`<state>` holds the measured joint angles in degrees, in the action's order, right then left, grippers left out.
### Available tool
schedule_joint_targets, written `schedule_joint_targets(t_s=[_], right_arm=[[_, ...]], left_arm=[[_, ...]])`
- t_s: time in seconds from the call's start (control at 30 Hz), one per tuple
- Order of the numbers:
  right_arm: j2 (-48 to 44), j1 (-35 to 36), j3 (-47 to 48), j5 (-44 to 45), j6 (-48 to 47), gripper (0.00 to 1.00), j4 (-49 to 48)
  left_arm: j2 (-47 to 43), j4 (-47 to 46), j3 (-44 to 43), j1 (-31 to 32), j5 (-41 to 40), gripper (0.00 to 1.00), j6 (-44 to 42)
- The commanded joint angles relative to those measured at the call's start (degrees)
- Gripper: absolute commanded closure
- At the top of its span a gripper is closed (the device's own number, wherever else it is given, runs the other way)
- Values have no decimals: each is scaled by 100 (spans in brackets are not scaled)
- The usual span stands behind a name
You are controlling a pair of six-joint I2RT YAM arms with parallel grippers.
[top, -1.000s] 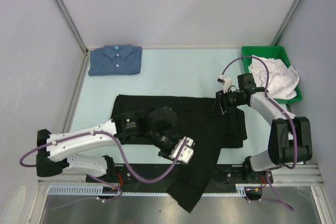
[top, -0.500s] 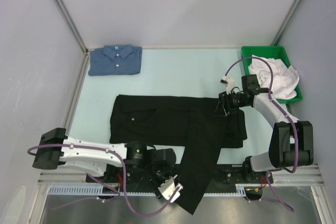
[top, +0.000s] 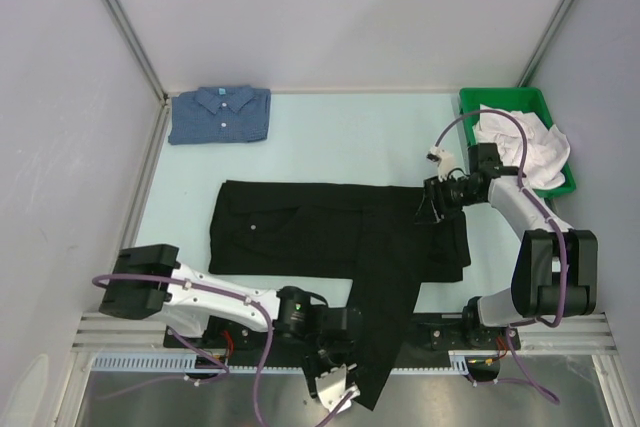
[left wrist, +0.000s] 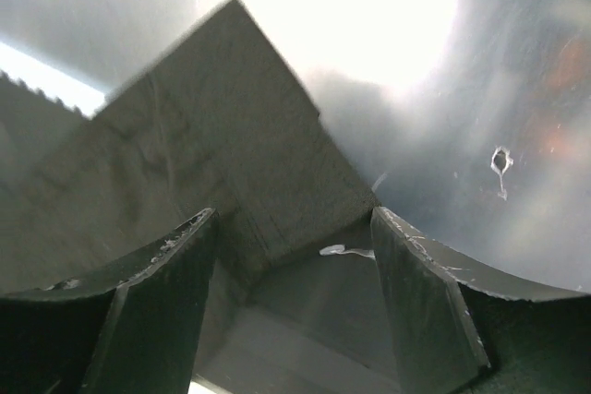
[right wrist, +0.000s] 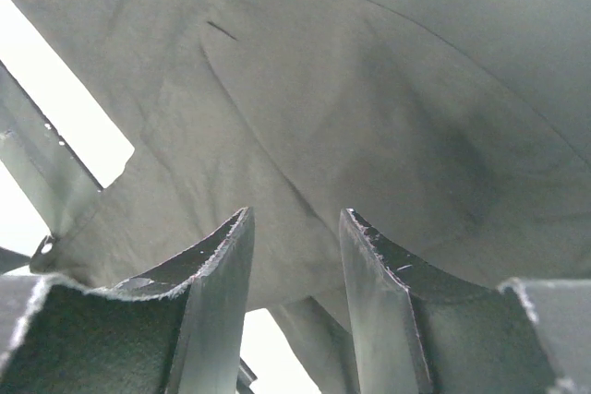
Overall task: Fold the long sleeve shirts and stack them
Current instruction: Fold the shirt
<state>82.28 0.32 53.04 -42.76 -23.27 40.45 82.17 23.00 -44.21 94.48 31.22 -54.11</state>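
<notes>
On the table (top: 350,137), black shirt (top: 300,227) and blue shirt (top: 220,114)

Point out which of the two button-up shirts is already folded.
The blue shirt at the far left corner, a compact rectangle. The black shirt lies spread out flat, one sleeve trailing over the near edge.

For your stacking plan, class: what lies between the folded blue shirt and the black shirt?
Nothing: in the top view, only bare pale-green table separates the blue shirt from the black shirt.
</notes>
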Motion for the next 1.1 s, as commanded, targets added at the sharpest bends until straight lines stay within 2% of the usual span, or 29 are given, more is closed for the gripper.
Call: schedule_joint_targets(t_s=[0.0, 0.33, 0.43, 0.53, 0.57, 0.63, 0.67, 0.83, 0.9, 0.93, 1.0, 1.03, 1.07], right_arm=[[-186, -242, -21, -13, -257, 52, 165], [-160, -401, 128, -83, -573, 51, 526], [-54, -453, 128, -101, -609, 51, 499], [69, -506, 128, -180, -565, 51, 455], [95, -506, 119, -197, -556, 51, 438], [122, -506, 102, -259, -556, 52, 429], [113, -506, 102, -276, -556, 52, 420], [43, -506, 198, -347, -600, 52, 446], [60, -498, 303, -373, -591, 52, 412], [138, -489, 356, -364, -574, 52, 394], [218, -471, 470, -347, -443, 52, 254], [270, -454, 523, -338, -390, 52, 201], [375, -419, 550, -329, -346, 53, 105]], left_arm=[[201, 195, -614, 290, 366, 28, -627], [1229, 837, -1134, 142, 648, 27, -601], [1371, 820, -1055, 54, 595, 33, -627], [1346, 759, -1003, 27, 587, 60, -627], [1232, 741, -985, 27, 456, 75, -627], [1065, 558, -915, 62, 254, 91, -532], [951, 513, -914, 62, 192, 100, -296], [81, -49, -1204, -262, 358, 100, 1013], [-200, -696, -1178, -795, 551, 100, 2128], [-419, -936, -1161, -1017, 717, 100, 3011], [-605, -1610, -1134, -1700, 859, 100, 3877], [-771, -1858, -1108, -1931, 981, 100, 4699], [-860, -2113, -1056, -2151, 1000, 100, 5099]])
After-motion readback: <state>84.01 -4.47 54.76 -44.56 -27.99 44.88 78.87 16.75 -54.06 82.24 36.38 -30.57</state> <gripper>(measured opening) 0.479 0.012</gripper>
